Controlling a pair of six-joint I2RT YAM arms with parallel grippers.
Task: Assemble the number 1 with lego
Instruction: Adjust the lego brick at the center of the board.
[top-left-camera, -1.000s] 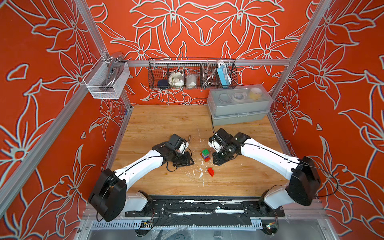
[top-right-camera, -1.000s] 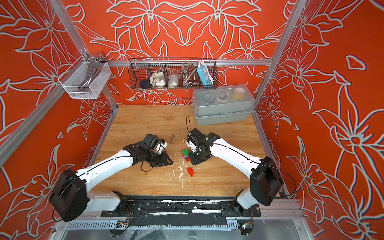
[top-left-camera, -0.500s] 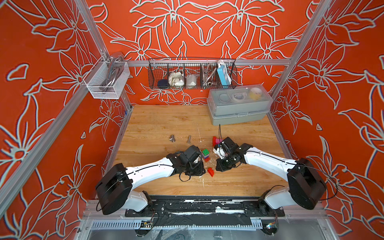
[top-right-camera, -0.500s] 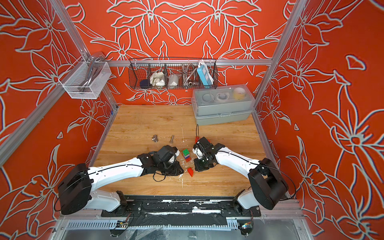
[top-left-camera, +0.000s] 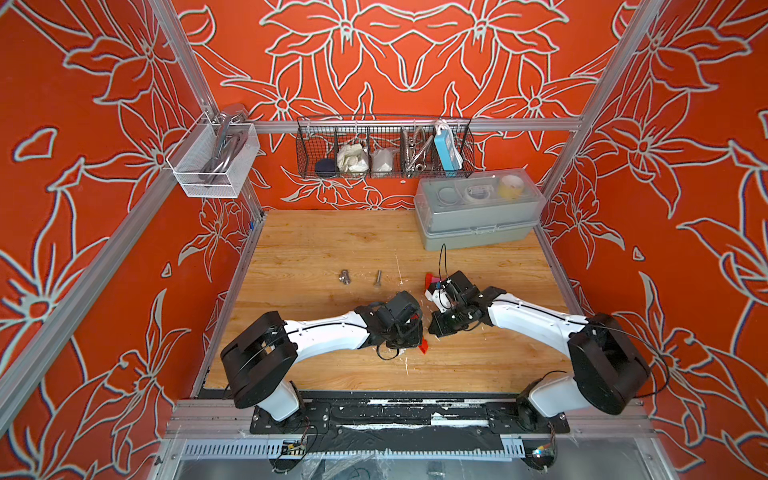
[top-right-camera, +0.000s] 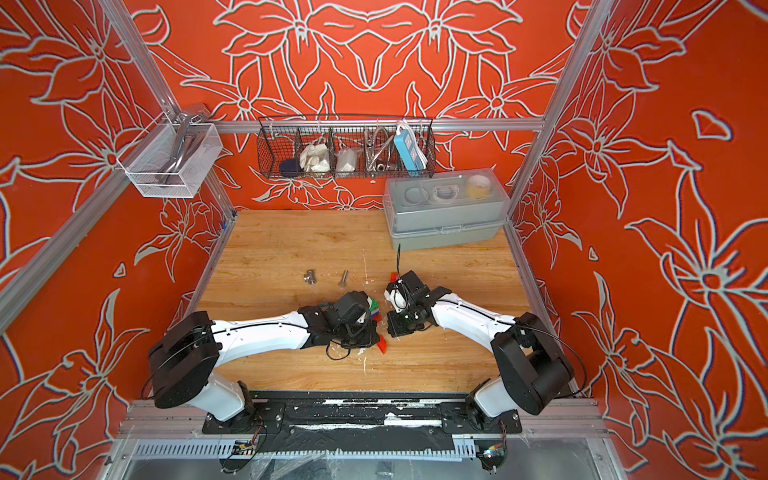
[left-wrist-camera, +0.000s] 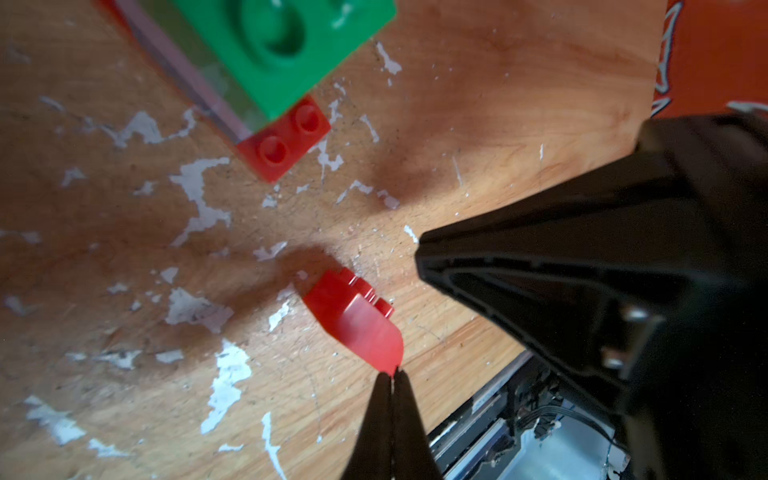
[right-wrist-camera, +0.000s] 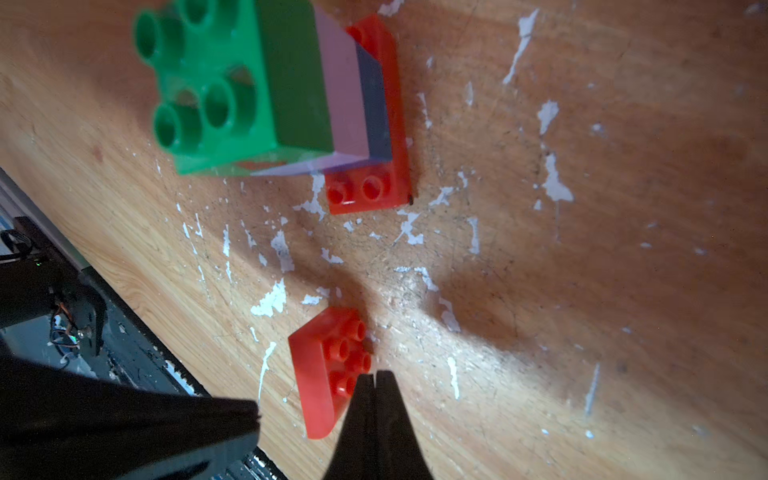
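A small loose red lego brick (right-wrist-camera: 320, 374) with studs lies tilted on the wooden table near its front edge, seen also in a top view (top-left-camera: 423, 347). My left gripper (left-wrist-camera: 392, 373) is shut, its tips above that brick's (left-wrist-camera: 357, 322) edge. My right gripper (right-wrist-camera: 375, 375) is shut too, with its tips over the brick's studs. Neither one holds anything. Just behind stands a stack: a green brick (right-wrist-camera: 216, 83) on lilac (right-wrist-camera: 345, 95) and blue bricks, over a long red brick (right-wrist-camera: 374, 191). In both top views the wrists hide most of it. More red and pink lego (top-left-camera: 432, 280) lies behind the right wrist.
Two grey bolts (top-left-camera: 344, 276) (top-left-camera: 377, 278) lie behind the left arm. A grey lidded box (top-left-camera: 478, 216) stands at the back right. A wire basket (top-left-camera: 384, 147) and a white mesh basket (top-left-camera: 212, 160) hang on the walls. The table's front edge and black rail (right-wrist-camera: 137, 357) are close.
The left arm has swung inward and the right one has come down, and they now meet at the loose red brick. Both grippers have shut. The left arm's move has uncovered one of the two bolts.
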